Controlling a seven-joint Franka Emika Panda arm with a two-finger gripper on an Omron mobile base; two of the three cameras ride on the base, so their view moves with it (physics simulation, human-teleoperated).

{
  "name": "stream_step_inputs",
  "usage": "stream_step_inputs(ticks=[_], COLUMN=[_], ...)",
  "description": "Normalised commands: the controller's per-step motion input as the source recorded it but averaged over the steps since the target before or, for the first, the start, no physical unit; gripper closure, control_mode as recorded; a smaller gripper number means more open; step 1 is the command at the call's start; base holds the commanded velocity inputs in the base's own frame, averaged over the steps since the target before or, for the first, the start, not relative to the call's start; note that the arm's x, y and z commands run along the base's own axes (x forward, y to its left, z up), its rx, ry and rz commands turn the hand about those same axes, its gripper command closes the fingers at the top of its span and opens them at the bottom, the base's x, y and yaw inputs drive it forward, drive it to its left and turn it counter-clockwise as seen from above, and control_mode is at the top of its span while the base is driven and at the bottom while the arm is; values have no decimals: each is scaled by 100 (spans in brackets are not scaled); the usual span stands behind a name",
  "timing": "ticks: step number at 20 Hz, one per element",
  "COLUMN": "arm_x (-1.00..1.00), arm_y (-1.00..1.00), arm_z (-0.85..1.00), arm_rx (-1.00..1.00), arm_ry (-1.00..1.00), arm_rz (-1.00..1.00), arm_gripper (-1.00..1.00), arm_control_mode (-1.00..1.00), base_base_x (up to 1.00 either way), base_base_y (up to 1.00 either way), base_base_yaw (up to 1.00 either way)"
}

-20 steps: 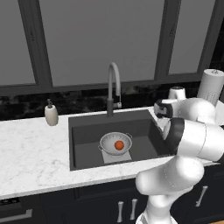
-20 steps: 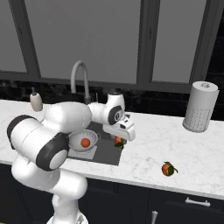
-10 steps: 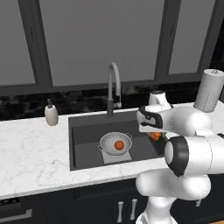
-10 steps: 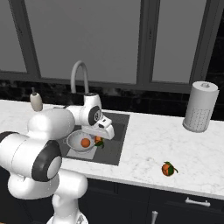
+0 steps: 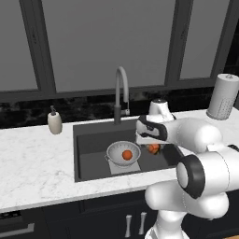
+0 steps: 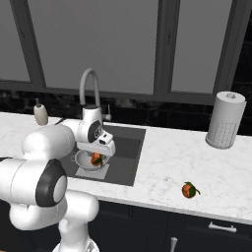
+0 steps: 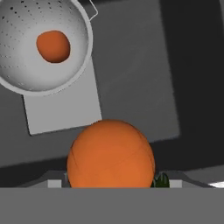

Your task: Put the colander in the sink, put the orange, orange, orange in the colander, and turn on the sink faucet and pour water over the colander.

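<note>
A: Where did the small round shiny metal colander (image 5: 123, 154) sit?

B: On the lighter grey patch on the floor of the large dark grey recessed sink (image 5: 93, 140), with one small round orange fruit (image 7: 53, 45) inside it.

A: And the jaws?

B: The gripper (image 5: 153, 148) hung over the basin, just beside the colander's rim, its jaws closed on a second orange (image 7: 110, 154) with a bit of green leaf showing at its side.

A: The third fruit?

B: That leafy orange (image 6: 189, 190) lay on the white marble counter (image 6: 167, 167), well apart from the sink, nearer the perforated grey cylinder (image 6: 225, 119). The tall grey gooseneck faucet (image 5: 121, 92) stood behind the basin, a beige soap dispenser (image 5: 54, 122) off to its left.
</note>
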Motion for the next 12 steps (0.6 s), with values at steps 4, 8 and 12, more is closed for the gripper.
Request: stream_step_inputs(ticks=[4, 8, 12], arm_x=[9, 28, 36], arm_y=[48, 29, 18], arm_z=[-6, -18, -26], arm_rx=[0, 0, 0], arm_ry=[0, 0, 0], arm_rz=[3, 0, 1], arm_gripper=[100, 100, 100], arm_control_mode=[-100, -100, -100], base_base_x=[0, 0, 0], base_base_y=[0, 0, 0], base_base_yaw=[0, 0, 0])
